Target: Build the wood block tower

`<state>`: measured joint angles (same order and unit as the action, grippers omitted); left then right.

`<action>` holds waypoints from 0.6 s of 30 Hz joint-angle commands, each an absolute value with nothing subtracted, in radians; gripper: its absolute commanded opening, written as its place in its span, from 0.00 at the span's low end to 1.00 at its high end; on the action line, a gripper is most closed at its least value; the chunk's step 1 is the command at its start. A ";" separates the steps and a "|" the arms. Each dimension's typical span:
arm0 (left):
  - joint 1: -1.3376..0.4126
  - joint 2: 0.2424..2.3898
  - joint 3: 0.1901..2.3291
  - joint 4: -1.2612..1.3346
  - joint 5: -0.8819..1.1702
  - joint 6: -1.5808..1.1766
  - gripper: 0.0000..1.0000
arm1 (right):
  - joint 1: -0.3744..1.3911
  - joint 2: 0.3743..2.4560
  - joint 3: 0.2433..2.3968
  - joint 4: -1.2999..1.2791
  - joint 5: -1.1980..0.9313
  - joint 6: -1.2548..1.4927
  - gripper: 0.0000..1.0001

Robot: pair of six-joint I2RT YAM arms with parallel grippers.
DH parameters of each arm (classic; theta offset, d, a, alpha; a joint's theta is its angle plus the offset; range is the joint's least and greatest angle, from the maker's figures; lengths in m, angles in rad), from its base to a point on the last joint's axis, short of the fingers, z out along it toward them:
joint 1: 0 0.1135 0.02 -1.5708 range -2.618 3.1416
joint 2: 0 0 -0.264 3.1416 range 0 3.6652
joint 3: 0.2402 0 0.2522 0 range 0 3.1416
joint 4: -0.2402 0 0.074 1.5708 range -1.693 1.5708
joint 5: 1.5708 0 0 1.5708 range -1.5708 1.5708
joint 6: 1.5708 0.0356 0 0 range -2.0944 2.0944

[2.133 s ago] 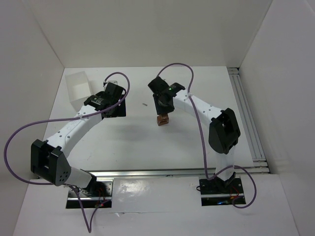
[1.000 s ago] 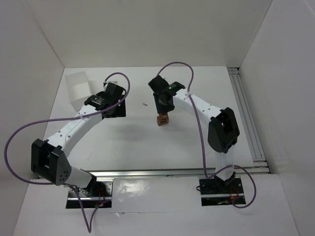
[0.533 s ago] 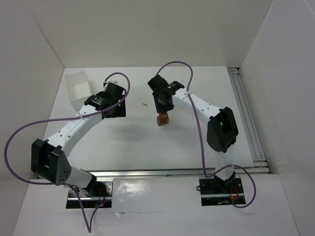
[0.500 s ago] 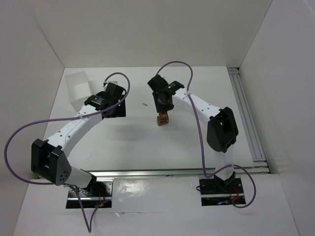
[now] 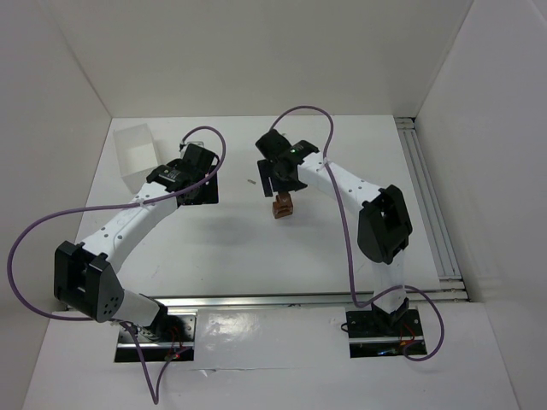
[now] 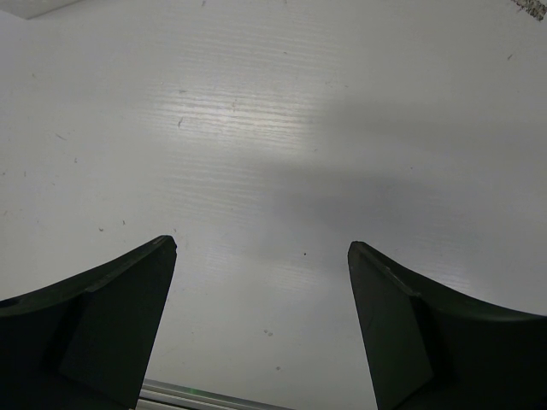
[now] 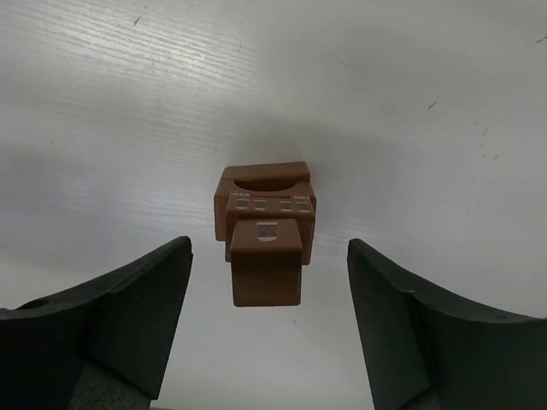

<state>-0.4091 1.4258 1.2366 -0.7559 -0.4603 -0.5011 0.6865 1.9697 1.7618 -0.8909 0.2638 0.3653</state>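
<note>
On table: tower block count unclear | right hand released, clear of it | left hand released, fingers cropped

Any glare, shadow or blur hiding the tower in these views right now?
Right wrist: tower sharp, in soft shadow, with a glare streak on the table at upper left. Left wrist: bright glare patch, shadow band, no blocks. Top external: evenly lit, tower tiny but unobscured.

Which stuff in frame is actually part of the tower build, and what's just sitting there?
Job:
- wood block tower
- right fingers, open, clear of it on either side

Lying about:
- white tray, far left
- small scrap near the tower
- left fingers, open, nothing between them
</note>
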 commanded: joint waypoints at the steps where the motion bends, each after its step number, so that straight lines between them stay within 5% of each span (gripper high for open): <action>1: -0.413 1.425 1.253 -0.759 -0.479 -0.506 0.94 | 0.681 1.951 1.821 -0.890 0.293 0.370 0.81; 5: -0.413 1.414 1.253 -0.759 -0.479 -0.506 0.94 | 0.681 1.940 1.868 -0.916 0.359 0.379 1.00; 13: -0.413 1.404 1.253 -0.759 -0.489 -0.506 0.96 | 0.661 1.732 1.783 -0.902 0.739 0.560 1.00; 18: -0.403 1.385 1.282 -0.770 -0.489 -0.506 0.96 | 0.629 1.614 1.681 -0.948 0.795 0.597 1.00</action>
<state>-0.4084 1.4246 1.2377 -0.7593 -0.4675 -0.5011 0.6498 1.7088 1.7313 -0.9131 0.6712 0.5354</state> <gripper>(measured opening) 0.957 0.999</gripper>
